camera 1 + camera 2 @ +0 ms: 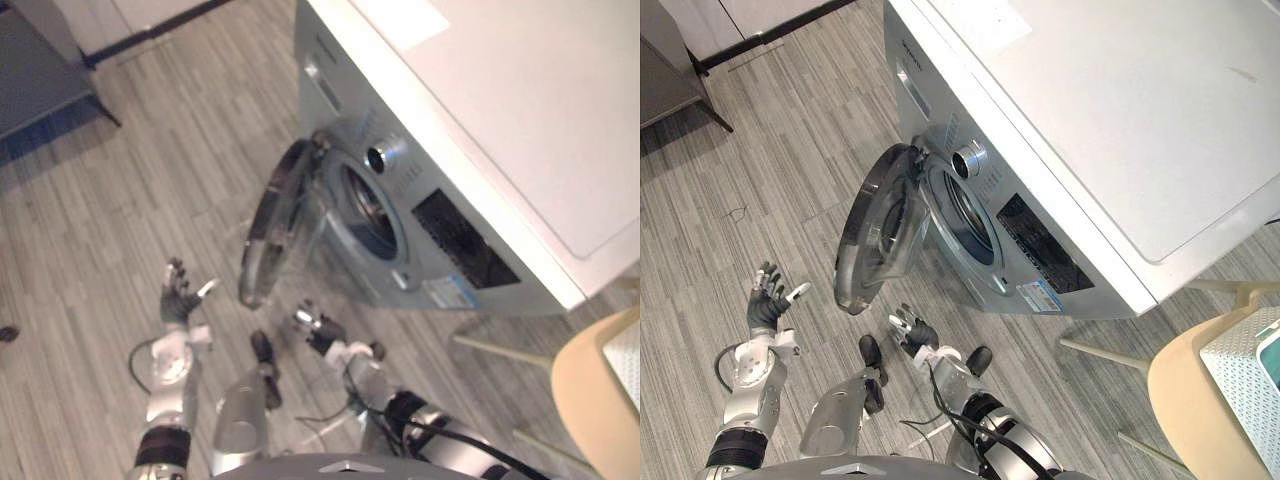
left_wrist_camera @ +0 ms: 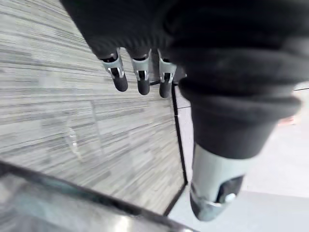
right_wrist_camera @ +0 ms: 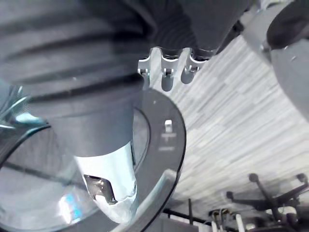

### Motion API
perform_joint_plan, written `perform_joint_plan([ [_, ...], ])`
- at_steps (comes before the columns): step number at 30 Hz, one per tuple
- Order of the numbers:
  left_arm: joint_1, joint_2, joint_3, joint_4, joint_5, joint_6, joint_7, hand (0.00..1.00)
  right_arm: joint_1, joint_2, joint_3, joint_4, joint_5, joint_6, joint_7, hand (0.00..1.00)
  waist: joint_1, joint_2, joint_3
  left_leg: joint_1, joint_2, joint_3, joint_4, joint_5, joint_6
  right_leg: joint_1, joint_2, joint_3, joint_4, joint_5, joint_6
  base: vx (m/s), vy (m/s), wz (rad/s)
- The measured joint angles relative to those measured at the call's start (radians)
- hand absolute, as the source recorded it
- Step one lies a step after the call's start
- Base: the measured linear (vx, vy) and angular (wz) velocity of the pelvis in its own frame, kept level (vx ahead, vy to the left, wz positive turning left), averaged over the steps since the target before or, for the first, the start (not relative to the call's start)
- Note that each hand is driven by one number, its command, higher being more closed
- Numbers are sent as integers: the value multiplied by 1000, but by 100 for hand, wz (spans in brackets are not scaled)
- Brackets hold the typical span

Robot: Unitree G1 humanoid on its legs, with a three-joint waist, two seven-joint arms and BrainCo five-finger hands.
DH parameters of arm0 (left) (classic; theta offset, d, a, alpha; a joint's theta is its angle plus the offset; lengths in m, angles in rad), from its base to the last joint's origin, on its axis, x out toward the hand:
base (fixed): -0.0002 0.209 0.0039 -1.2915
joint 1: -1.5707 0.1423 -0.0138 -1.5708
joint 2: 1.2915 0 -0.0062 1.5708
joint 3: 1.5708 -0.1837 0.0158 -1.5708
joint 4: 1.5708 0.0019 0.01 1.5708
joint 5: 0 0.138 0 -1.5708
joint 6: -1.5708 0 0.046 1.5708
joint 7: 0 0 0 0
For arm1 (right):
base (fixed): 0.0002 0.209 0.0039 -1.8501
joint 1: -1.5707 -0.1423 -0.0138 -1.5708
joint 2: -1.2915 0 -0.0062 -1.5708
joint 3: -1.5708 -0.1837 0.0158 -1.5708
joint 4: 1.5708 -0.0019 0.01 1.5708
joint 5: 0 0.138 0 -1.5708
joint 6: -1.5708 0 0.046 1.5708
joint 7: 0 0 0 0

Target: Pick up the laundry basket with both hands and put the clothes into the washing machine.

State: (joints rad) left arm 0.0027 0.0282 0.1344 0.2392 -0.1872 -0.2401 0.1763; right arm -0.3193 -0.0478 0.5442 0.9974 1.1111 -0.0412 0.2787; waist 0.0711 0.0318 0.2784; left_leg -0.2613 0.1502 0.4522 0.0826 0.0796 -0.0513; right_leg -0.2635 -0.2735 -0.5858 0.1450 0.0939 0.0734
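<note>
So the washing machine (image 1: 1040, 150) has its round door (image 1: 875, 235) swung wide open, and the drum (image 1: 968, 215) looks dark inside. The left hand (image 1: 765, 308) is up over the wood-look floor (image 1: 740, 180) with fingers spread and holding nothing. The right hand (image 1: 915, 330) is near the door's lower edge, fingers loose and also empty. The white perforated laundry basket (image 1: 1240, 385) is sitting on a tan seat (image 1: 1190, 400) off to the robot's right, well apart from both hands.

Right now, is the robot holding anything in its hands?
Nothing. The left hand and the right hand are both open and empty, beside the open washing machine.
</note>
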Motion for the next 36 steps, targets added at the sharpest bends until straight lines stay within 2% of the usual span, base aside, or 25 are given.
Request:
perform_joint_plan([
  [2,8,-11,-25,-124,98,1,12,0,22,-5,-50,63,-116,2,-6,0,-6,0,-6,4,-3,-12,0,0,0,15,-1,-11,-2,-1,1,41,34,17],
  [6,33,-9,-83,-255,171,-3,6,0,73,-20,-162,124,-227,6,-14,0,-15,1,-38,7,-7,-13,-2,0,0,20,-4,-13,-3,-2,2,52,32,4],
  [8,32,2,-140,-269,169,-2,-40,0,104,-26,-248,135,-289,8,-29,0,-19,3,-39,17,-10,-9,-9,0,-1,23,-3,-8,-2,-2,2,29,21,-4],
  [10,35,23,-214,-261,156,5,-123,0,120,-46,-352,159,-345,18,-30,0,-36,4,-47,20,-14,-1,-16,-5,-7,18,-4,0,-1,-3,4,25,29,-7],
  [12,36,34,-254,-188,64,30,-236,0,129,-68,-456,162,-422,24,-36,0,-54,4,-55,21,-12,12,-16,-8,-9,8,-1,12,-3,-4,3,29,18,-16],
  [15,14,48,-254,-19,-40,64,-299,0,136,-83,-537,157,-495,20,-41,0,-64,6,-61,17,-6,42,-10,-13,-8,-19,4,43,-1,-2,1,31,-4,-34],
  [17,-14,93,-260,154,-129,108,-357,0,137,-93,-610,156,-571,18,-45,0,-84,5,-61,-6,17,68,32,-28,-5,-48,20,76,-5,8,-4,31,-21,-40],
  [20,-70,141,-275,323,-190,140,-404,0,146,-109,-678,155,-628,18,-60,0,-102,2,-60,-52,47,77,82,-47,-7,-83,43,89,-19,22,-15,26,-35,-27],
  [24,-199,181,-241,530,-197,147,-418,0,168,-107,-723,140,-688,29,-87,0,-107,-23,-44,-79,74,98,102,-48,-9,-114,63,106,-29,34,-30,-18,-23,-20],
  [27,-295,204,-121,617,-85,151,-368,0,240,-69,-725,33,-706,36,-94,0,-110,-52,-26,-101,96,109,109,-48,-15,-132,82,111,-45,45,-41,-45,-24,-15],
  [29,-350,239,-71,614,-31,151,-334,0,269,-50,-718,-35,-727,38,-95,0,-104,-77,-12,-117,110,126,112,-54,-24,-154,95,119,-59,53,-46,-86,-35,-21],
  [32,-439,288,-6,598,-2,151,-293,0,309,-28,-700,-122,-734,38,-99,0,-97,-102,9,-159,138,154,129,-54,-24,-192,109,124,-75,68,-56,-45,-28,-14],
  [36,-546,317,92,568,-21,151,-235,0,347,-10,-667,-208,-751,31,-117,0,-89,-112,39,-192,157,156,144,-46,-25,-204,126,113,-107,89,-58,9,-6,-2],
])
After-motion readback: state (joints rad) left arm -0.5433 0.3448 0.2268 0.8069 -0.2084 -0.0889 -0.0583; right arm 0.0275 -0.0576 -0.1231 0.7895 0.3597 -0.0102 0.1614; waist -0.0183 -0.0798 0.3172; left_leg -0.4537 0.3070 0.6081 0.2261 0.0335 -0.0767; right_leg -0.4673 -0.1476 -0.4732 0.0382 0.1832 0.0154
